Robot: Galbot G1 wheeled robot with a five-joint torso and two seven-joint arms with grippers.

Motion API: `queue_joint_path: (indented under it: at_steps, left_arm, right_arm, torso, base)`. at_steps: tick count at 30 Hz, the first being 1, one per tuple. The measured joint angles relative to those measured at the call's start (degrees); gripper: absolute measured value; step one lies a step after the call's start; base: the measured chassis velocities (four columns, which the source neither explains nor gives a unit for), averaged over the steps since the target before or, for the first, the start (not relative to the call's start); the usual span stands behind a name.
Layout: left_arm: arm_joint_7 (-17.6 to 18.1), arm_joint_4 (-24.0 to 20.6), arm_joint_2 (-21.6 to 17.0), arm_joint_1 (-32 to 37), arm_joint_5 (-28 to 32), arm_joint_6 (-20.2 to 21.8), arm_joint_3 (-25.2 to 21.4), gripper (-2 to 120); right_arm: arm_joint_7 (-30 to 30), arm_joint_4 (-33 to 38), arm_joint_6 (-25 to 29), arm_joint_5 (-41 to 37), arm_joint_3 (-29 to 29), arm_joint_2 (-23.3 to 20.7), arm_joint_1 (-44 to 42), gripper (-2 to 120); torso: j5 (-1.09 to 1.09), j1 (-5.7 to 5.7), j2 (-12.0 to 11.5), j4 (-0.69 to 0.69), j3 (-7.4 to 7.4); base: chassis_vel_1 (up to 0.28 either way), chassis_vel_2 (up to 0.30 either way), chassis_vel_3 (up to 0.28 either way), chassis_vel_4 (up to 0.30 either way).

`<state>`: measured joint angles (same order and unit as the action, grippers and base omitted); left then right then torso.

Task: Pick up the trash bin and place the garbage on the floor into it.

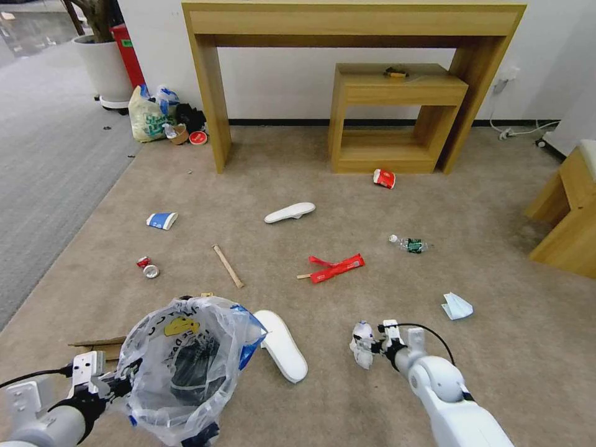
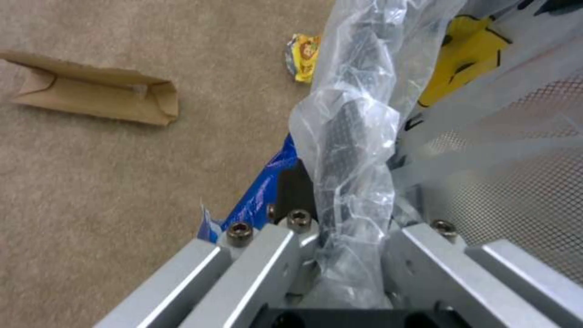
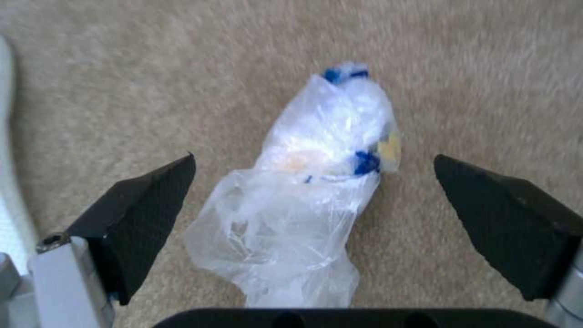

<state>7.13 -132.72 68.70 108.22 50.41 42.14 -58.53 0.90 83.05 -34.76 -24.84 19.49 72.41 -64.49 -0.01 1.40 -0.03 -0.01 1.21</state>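
Note:
The trash bin (image 1: 186,366), black with a crinkly clear liner, hangs at the lower left. My left gripper (image 1: 121,385) (image 2: 346,200) is shut on its plastic-covered rim. My right gripper (image 1: 374,332) (image 3: 314,157) is open just above the floor (image 1: 372,285), its jaws on either side of a crumpled clear plastic bag (image 3: 304,200) (image 1: 360,343). Other garbage lies scattered: two white insoles (image 1: 289,212) (image 1: 282,352), a blue-white cup (image 1: 162,220), a crushed can (image 1: 147,266), a wooden stick (image 1: 228,266), red wrappers (image 1: 335,268), a bottle (image 1: 410,244), a tissue (image 1: 457,306), and cardboard (image 2: 97,93).
A tall wooden console (image 1: 354,25) and a smaller one (image 1: 397,87) stand against the back wall. A tied yellowish-green bag (image 1: 149,115) and a plant pot (image 1: 108,68) sit at the back left. Wooden furniture (image 1: 568,217) stands at the right. Grey carpet (image 1: 43,161) borders the left.

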Motion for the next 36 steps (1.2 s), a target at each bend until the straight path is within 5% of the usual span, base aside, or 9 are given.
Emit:
queue_joint_path:
  at_steps: [10,22,36]
  left_arm:
    - [0.2,-0.09,0.73,0.19,-0.12,0.01,-0.43,0]
    - [0.84,-0.03,0.57,-0.55,-0.05,0.0,0.0,0]
    - [0.89,0.56,0.19,-1.16,-0.04,0.0,0.21,0]
  right_arm:
    - [-2.57,-5.67,-2.49,-3.02,-1.95,1.82,4.44,99]
    - [-0.36,-12.65,0.54,-0.37,-1.14,3.8,6.81,55]
    - [0.94,-11.36,6.25,5.67,-0.03,3.68,6.14,9]
  torso:
    - [0.0,0.0,0.0,-0.01,0.0]
    - [0.01,0.0,0.0,-0.01,0.0]
    - [0.01,0.0,0.0,0.0,0.0]
  base:
    - [0.0,0.0,0.0,0.0]
    - [0.0,0.0,0.0,0.0]
    - [0.0,0.0,0.0,0.0]
